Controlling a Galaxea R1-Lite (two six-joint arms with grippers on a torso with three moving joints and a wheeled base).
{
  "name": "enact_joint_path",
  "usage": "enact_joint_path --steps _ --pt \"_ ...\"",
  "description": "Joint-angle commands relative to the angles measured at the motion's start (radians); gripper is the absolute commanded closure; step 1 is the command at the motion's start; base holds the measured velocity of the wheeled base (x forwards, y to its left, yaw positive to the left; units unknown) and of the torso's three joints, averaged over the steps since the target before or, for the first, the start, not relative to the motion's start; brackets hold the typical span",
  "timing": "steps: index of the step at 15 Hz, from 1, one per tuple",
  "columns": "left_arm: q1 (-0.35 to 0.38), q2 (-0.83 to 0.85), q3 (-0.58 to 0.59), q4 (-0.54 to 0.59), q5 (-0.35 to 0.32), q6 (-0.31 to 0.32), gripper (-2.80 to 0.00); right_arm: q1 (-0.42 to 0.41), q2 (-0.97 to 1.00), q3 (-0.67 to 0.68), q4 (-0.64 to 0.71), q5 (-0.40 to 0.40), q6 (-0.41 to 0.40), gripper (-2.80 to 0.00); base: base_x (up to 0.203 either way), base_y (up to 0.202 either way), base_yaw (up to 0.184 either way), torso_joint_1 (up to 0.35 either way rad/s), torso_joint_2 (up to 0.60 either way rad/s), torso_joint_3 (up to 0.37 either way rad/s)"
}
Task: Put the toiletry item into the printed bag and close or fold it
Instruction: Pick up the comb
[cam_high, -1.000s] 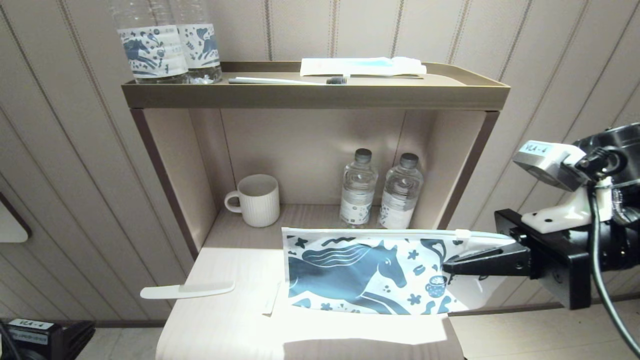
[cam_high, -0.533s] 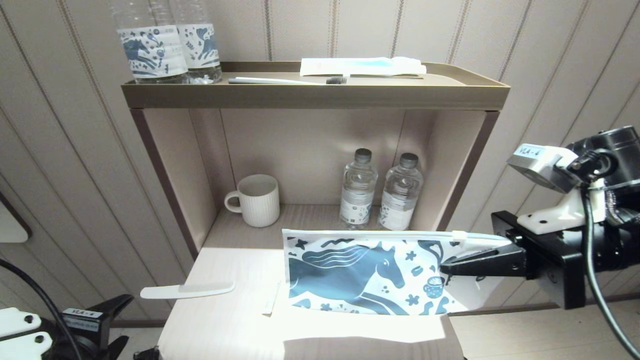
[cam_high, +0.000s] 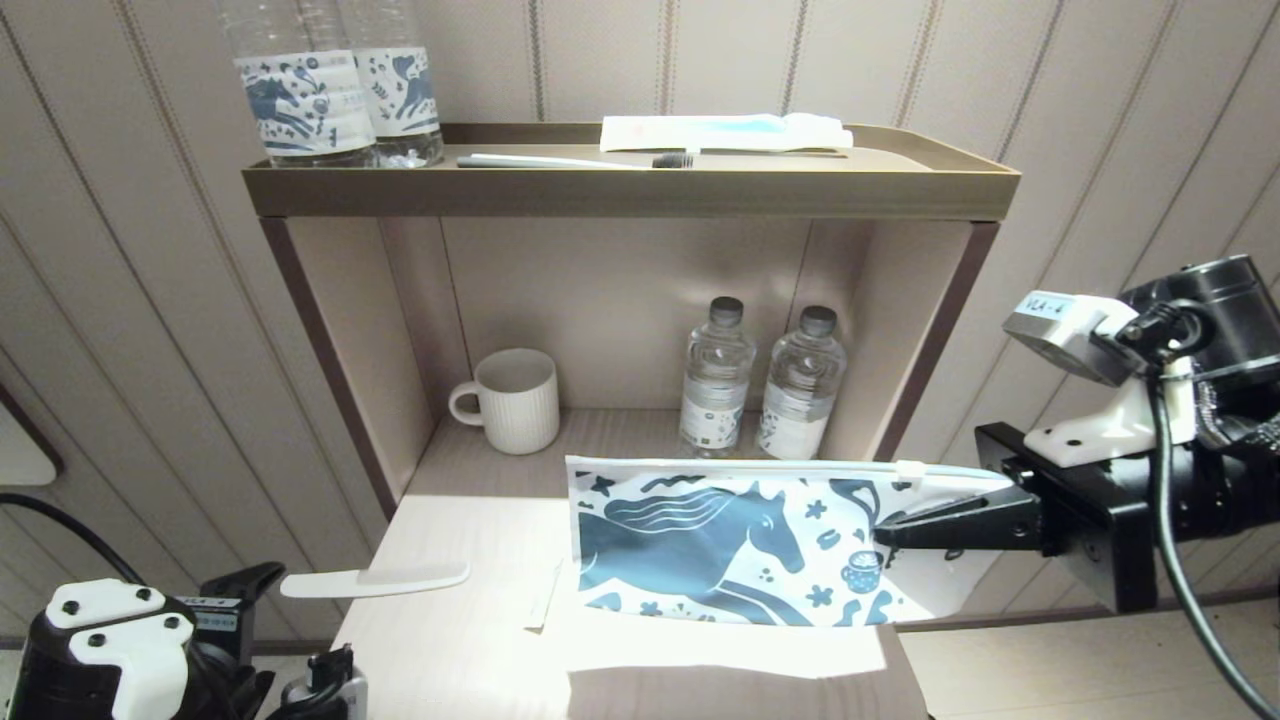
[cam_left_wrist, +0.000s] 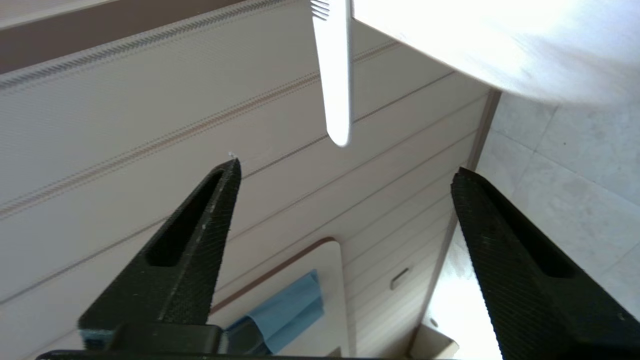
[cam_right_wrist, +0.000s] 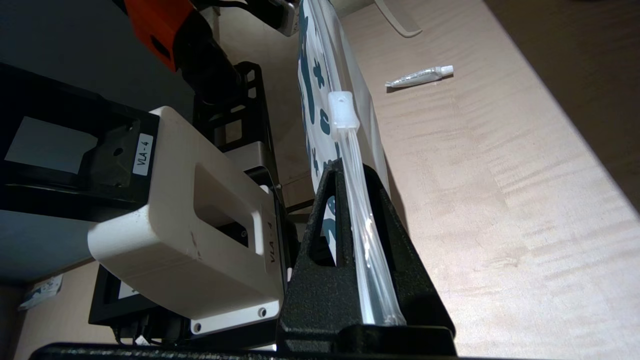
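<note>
Right gripper (cam_high: 885, 532), reaching in from the right at shelf height, is clamped on the right end of the printed bag (cam_high: 725, 545) — the fingers pinch the pouch just below its zip strip, and the bag stands on edge, its lower border resting on the light wooden shelf surface (cam_high: 450, 640), horse print facing the camera; in the right wrist view the bag's clear zip edge (cam_right_wrist: 362, 215) runs straight between the closed black fingers, with the white slider (cam_right_wrist: 342, 112) just beyond them. The comb (cam_high: 375, 580) lies flat at the left edge of the same surface, well apart from the bag, its tapering handle overhanging the edge toward the left; a small tube (cam_right_wrist: 420, 76) lies on the surface between comb and bag. Left gripper (cam_left_wrist: 345, 170), low at the left beside the shelf, has its fingers spread wide and empty — the comb's handle tip (cam_left_wrist: 336, 100) lies just ahead of the gap, untouched. Behind, in the recess: a white ribbed mug (cam_high: 510, 400) and two small bottles (cam_high: 765, 390); on the top tray (cam_high: 630, 190): two horse-label bottles (cam_high: 335, 90), a toothbrush (cam_high: 575, 161) and a flat packet (cam_high: 725, 132).
</note>
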Motion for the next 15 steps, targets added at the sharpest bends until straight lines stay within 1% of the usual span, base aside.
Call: enact_joint_path --steps 1,5,6,9,10,11,12,15 --pt "0.018 0.068 -0.005 -0.028 0.003 0.004 -2.8 0.001 0.003 -0.001 0.002 0.007 -0.002 0.0 0.0 0.0 0.0 0.0 0.0 0.0" --pt "0.036 0.187 0.008 -0.183 0.003 0.002 -2.8 -0.001 0.01 -0.001 0.002 0.006 -0.003 0.0 0.0 0.0 0.0 0.0 0.0 0.0" --pt "0.041 0.203 0.009 -0.203 0.003 0.002 -2.8 -0.001 0.012 -0.001 0.002 0.006 -0.003 0.0 0.0 0.0 0.0 0.0 0.0 0.0" --pt "0.058 0.215 -0.004 -0.207 0.0 0.001 -2.8 -0.001 0.013 -0.001 0.002 0.006 -0.003 0.0 0.0 0.0 0.0 0.0 0.0 0.0" --pt "0.064 0.226 -0.006 -0.209 -0.011 0.001 -2.3 0.0 0.018 -0.002 -0.001 0.006 -0.003 0.0 0.0 0.0 0.0 0.0 0.0 0.0" --pt "0.067 0.239 -0.004 -0.219 -0.02 -0.001 0.0 0.001 0.019 -0.002 -0.006 0.007 -0.003 0.0 0.0 0.0 0.0 0.0 0.0 0.0" --pt "0.068 0.251 0.005 -0.243 -0.027 -0.013 0.0 0.001 0.02 -0.002 -0.008 0.007 -0.003 0.0 0.0 0.0 0.0 0.0 0.0 0.0" --pt "0.068 0.292 0.017 -0.314 -0.032 -0.016 0.0 -0.001 0.024 -0.004 -0.009 0.007 -0.005 0.0 0.0 0.0 0.0 0.0 0.0 0.0"
